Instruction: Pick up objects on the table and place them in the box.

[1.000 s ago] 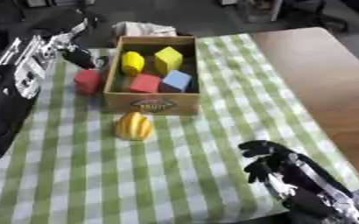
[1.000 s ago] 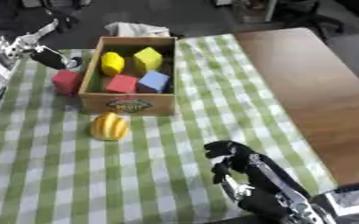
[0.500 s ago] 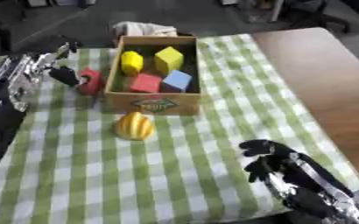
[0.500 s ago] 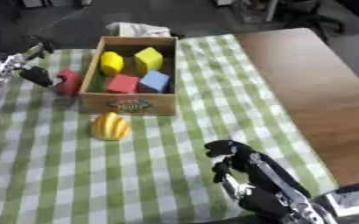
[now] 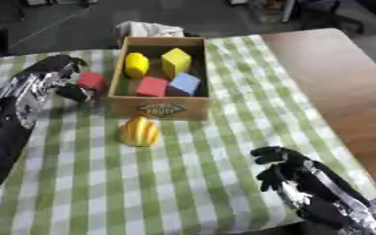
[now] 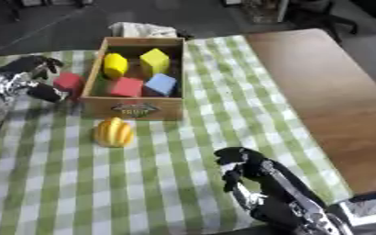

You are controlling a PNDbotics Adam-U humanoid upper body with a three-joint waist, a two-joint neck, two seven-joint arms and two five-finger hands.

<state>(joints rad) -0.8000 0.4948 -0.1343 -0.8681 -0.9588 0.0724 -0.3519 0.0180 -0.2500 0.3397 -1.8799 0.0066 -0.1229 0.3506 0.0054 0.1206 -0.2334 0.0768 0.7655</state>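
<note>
A wooden box [image 5: 161,110] stands on the green checked cloth and holds two yellow blocks, a red block [image 5: 152,86] and a blue block [image 5: 185,83]. Another red block [image 5: 90,80] lies just outside the box's left wall. My left hand [image 5: 56,79] reaches it from the left, thumb below and fingers above it, spread around the block without closing. A yellow ribbed fruit-like object [image 5: 140,131] lies in front of the box. My right hand [image 6: 251,172] rests open near the lower right, holding nothing.
A crumpled white cloth [image 5: 148,29] lies behind the box. Bare brown tabletop [image 5: 335,87] runs along the right, beyond the checked cloth [image 5: 183,183]. Chairs and dark floor show past the far edge.
My left hand has come down from the upper left to the red block beside the box. The right hand has stayed put. The blocks and the yellow object have not moved.
</note>
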